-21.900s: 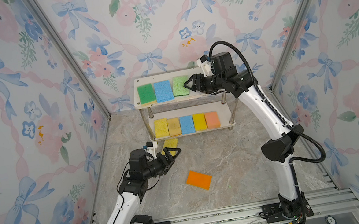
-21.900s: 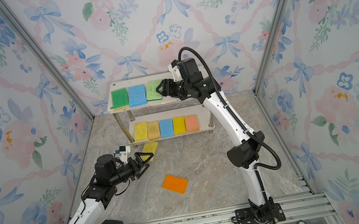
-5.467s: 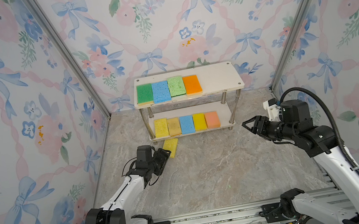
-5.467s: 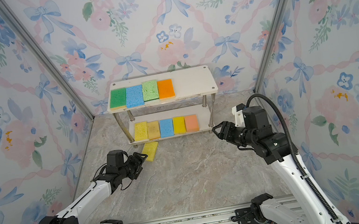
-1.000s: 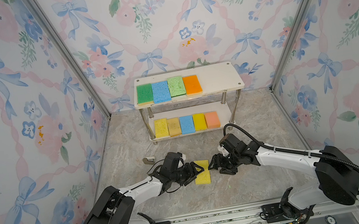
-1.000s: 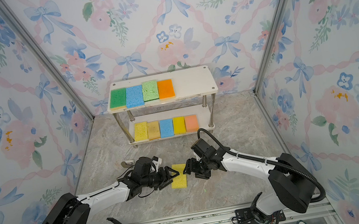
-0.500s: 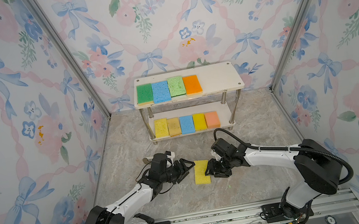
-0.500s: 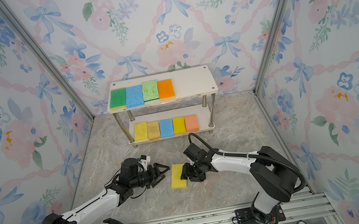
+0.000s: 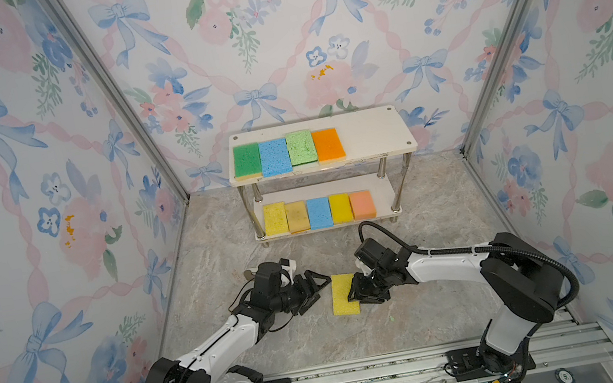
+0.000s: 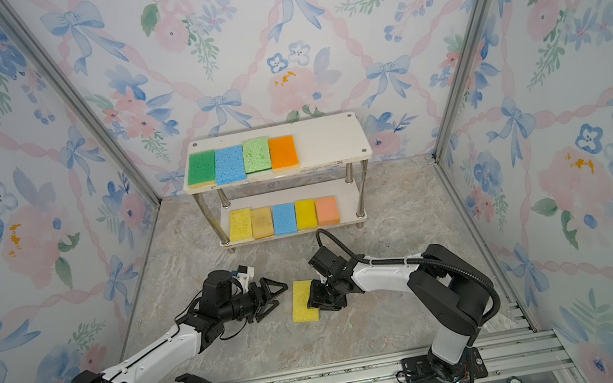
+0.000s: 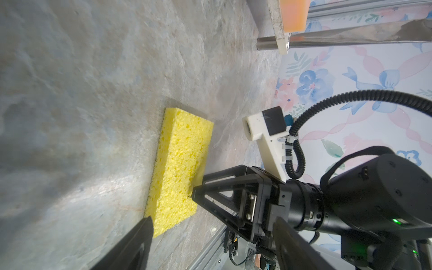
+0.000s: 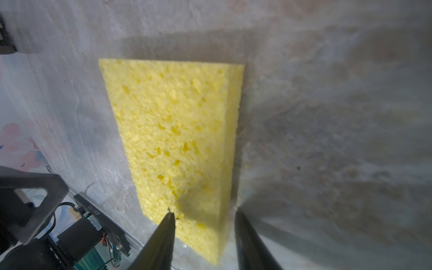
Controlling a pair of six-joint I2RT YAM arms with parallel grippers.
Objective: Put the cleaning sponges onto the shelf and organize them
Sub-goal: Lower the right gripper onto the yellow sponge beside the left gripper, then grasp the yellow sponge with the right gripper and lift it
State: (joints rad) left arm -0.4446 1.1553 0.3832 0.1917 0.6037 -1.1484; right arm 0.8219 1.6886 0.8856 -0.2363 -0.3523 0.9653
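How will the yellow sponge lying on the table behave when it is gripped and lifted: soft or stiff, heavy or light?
Probably soft: the yellow sponge is full of open pores and seems to dimple beside the right tool. Likely light, being airy foam. Lying flat on the tabletop, it should slide rather than roll.

Ten sponges (image 9: 342,297), one shelf (image 9: 371,135)

Floral bow-print wallpapered walls (image 9: 271,38), grey marbled floor (image 9: 423,320), even light.

Left arm (image 9: 216,342) low, jaws wide apart, right arm (image 9: 443,266) low, jaws partly closed
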